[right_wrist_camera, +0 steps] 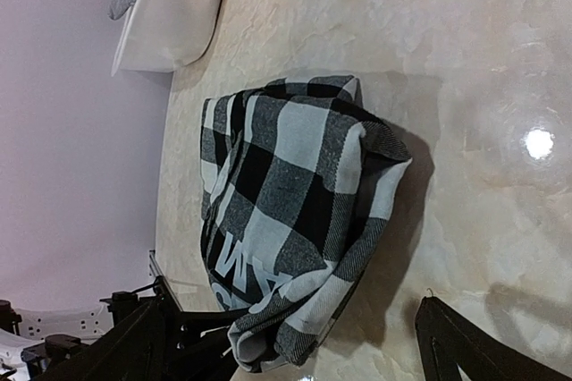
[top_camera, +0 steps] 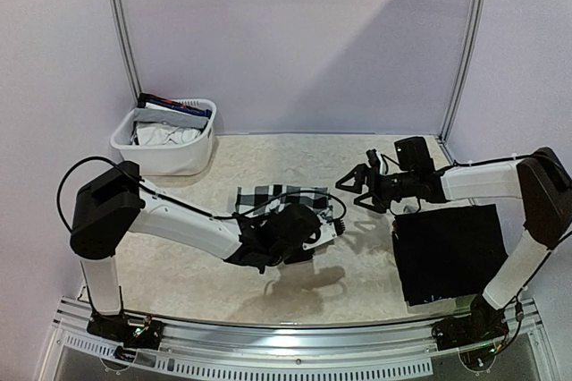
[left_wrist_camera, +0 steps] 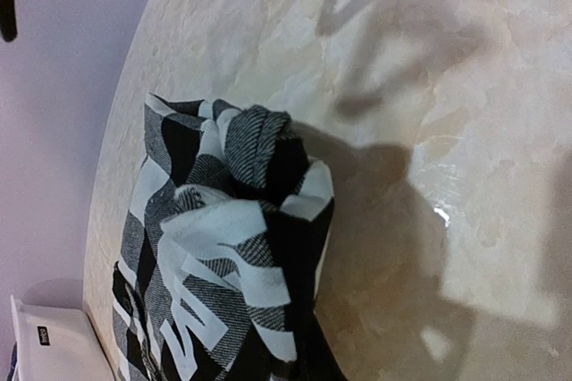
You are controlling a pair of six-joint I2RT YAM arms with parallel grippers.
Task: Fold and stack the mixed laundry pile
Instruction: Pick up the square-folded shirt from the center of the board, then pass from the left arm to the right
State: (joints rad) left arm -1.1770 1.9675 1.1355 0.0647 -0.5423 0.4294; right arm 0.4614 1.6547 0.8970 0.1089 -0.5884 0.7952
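We start with the tabletop [top_camera: 268, 153], pale and marbled, which carries everything. At its near right corner lies a black folded piece [top_camera: 450, 251], flat and square, to our eye a finished fold. At the far left corner stands the white basket [top_camera: 170, 162], with more garments [top_camera: 165, 131] heaped in it. Near the middle of the tabletop, a little toward the near edge, lies the checkered shirt [top_camera: 277, 198]. It is black and white and partly doubled over, with white letters showing on one fold.

We judge the shirt light, limp and not slippery. It will sag and drape from whatever point lifts it. So we would take it at a hem corner or along an outer edge, best at two points at once, and not by the bunched middle.

The left gripper [top_camera: 313, 231] sits on the shirt's near right part with its jaws closed. From the wrist views a bunch of fabric seems pinched up in them, though the fingers themselves are hidden from us. The right gripper [top_camera: 353, 186] hangs just beyond the shirt's right edge, apart from it. Its jaws are spread wide, hold nothing, and point at the cloth.
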